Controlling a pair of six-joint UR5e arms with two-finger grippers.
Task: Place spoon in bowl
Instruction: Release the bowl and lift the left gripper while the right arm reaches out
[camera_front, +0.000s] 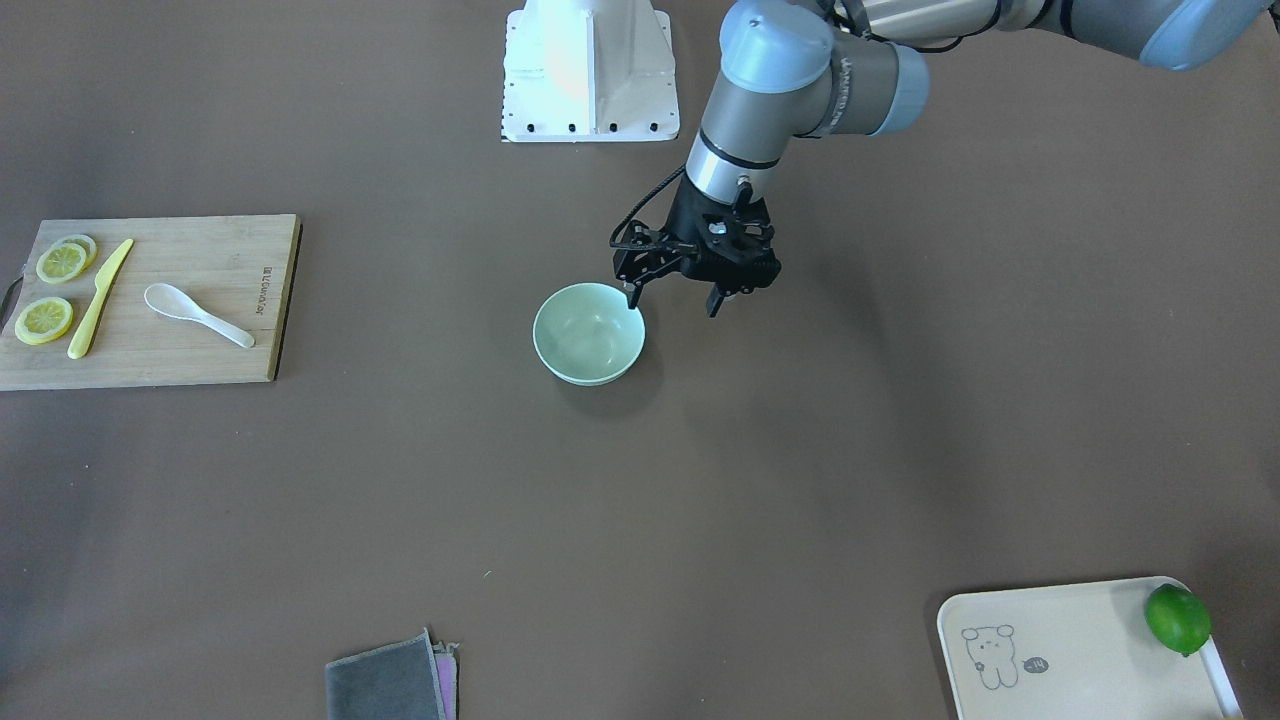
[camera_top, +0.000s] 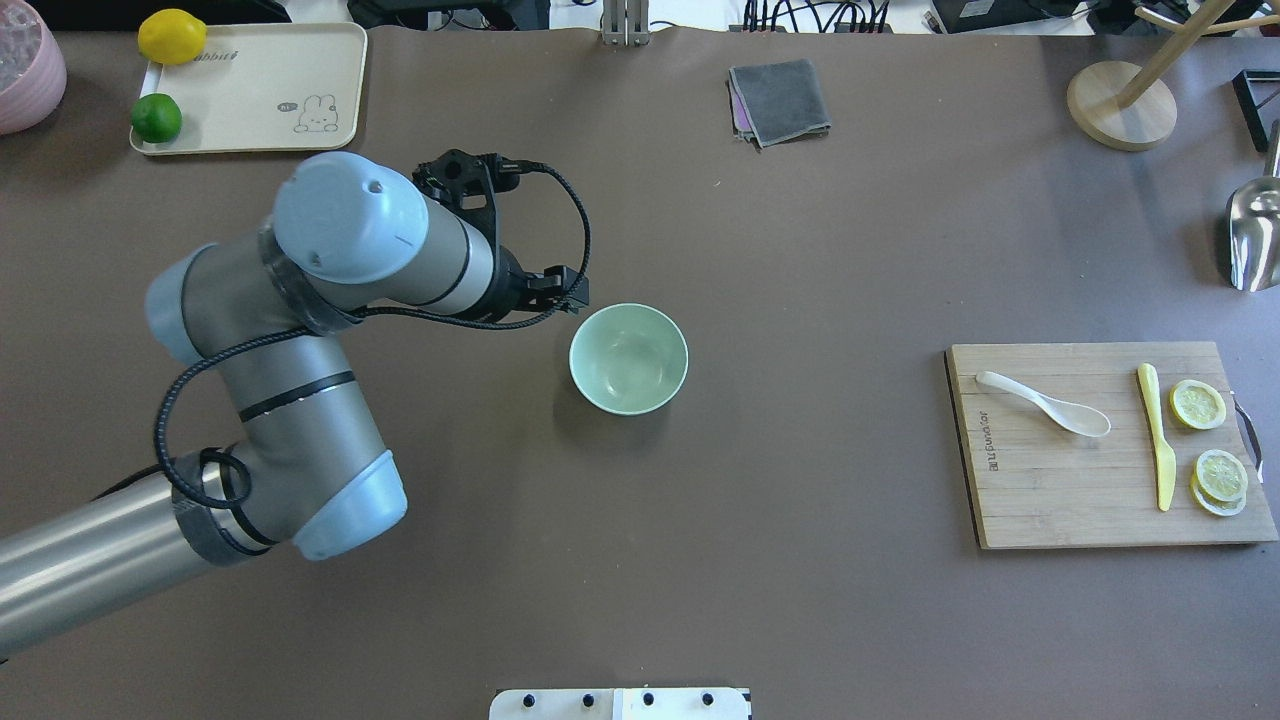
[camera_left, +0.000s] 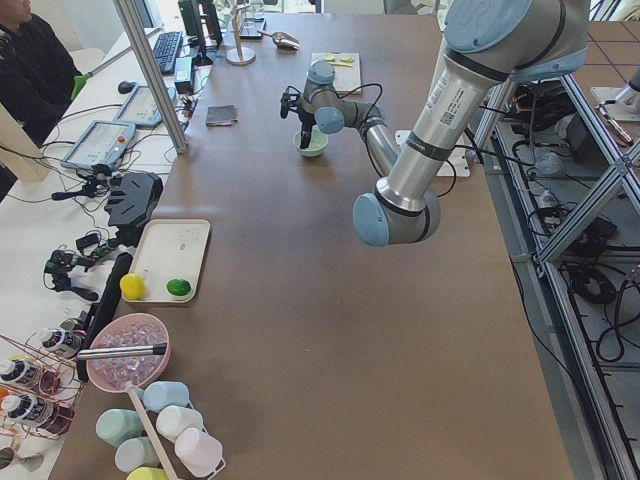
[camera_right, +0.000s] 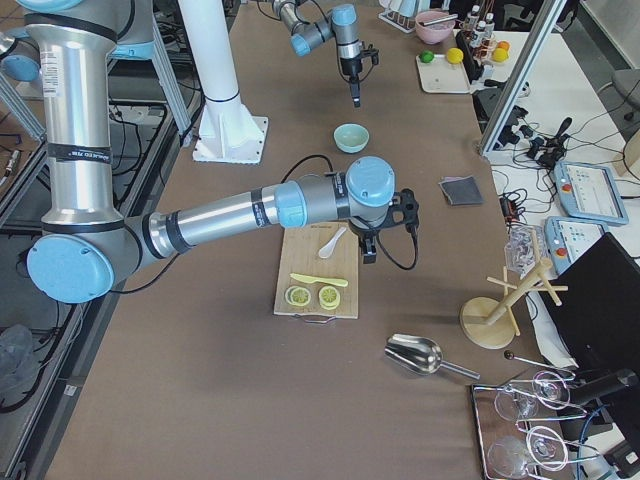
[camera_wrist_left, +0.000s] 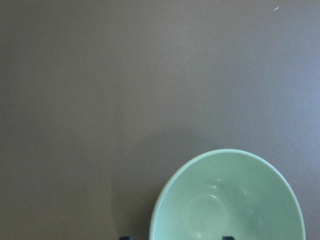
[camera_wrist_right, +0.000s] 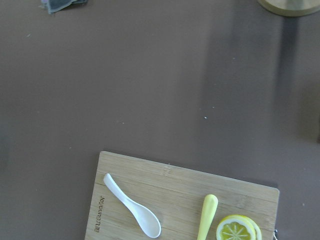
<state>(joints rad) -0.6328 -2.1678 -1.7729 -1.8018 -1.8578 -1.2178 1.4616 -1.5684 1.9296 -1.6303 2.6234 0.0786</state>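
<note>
Near the right end of the table (camera_top: 800, 250) lies one wooden board (camera_top: 1060, 500). One white spoon (camera_top: 1045, 404) lies flat on it, not held by anything. Its handle points at the board edge that faces the bowl, and its scoop points at the one yellow knife (camera_top: 1158, 440). Past the knife, by the board's outer edge, are three lemon slices (camera_top: 1197, 404). Two of them lie one on top of the other.

One green bowl (camera_top: 628, 358) sits in the middle of the table with nothing in it. A wide strip of bare brown table lies between the bowl and the board, and there is bare table all round the bowl.

The left claw (camera_front: 673, 300) hangs by the bowl's left side. Its two fingers are spread apart and hold nothing. One finger is right over the bowl's rim.

The right claw (camera_right: 372, 245) is up over the board, near the spoon. It is open.

At the far left corner is one tray (camera_top: 250, 120) with one lime (camera_top: 157, 117) and one lemon (camera_top: 172, 36). One folded cloth (camera_top: 780, 100) lies by the far edge.
</note>
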